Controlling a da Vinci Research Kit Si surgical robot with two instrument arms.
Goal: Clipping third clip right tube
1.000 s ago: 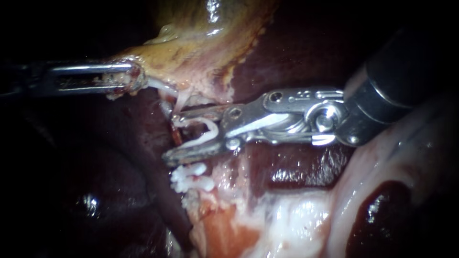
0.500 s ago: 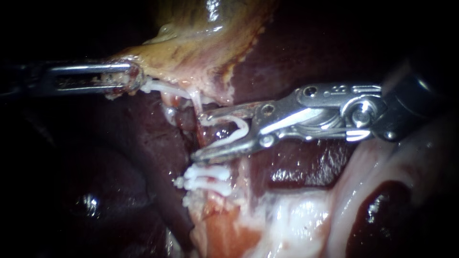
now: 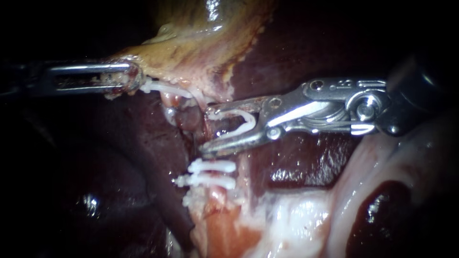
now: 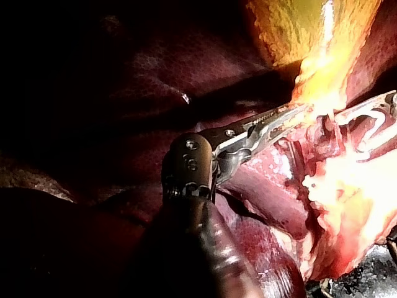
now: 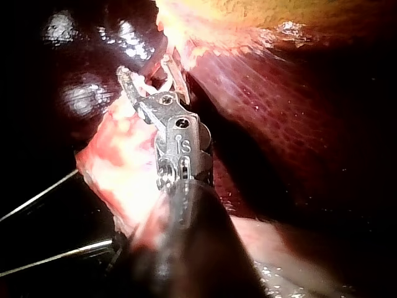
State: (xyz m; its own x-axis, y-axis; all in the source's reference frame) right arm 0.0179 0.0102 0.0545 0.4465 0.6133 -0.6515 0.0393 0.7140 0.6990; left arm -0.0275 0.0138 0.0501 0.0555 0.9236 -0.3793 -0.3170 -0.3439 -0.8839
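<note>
My right instrument comes in from the right with its jaws spread wide around an open white clip, both jaws touching it. Its tips lie just at the right side of the reddish tube, below the gallbladder. Two white clips sit across the tube just under the lower jaw. My left instrument is shut on the gallbladder's pale edge and holds it to the left. The left wrist view shows those jaws on that edge. The right wrist view shows the clip-bearing jaws against pale tissue.
Dark liver lies behind and below the jaws. Pale fatty tissue spreads at the lower right. A dark tube-like strand runs down left of the clipped tube. White strands stretch from the left jaws towards the tube.
My right instrument has drawn back to the right and slightly up, so its jaws no longer reach across the tube. The two placed clips now show in full. The left instrument has stayed still.
</note>
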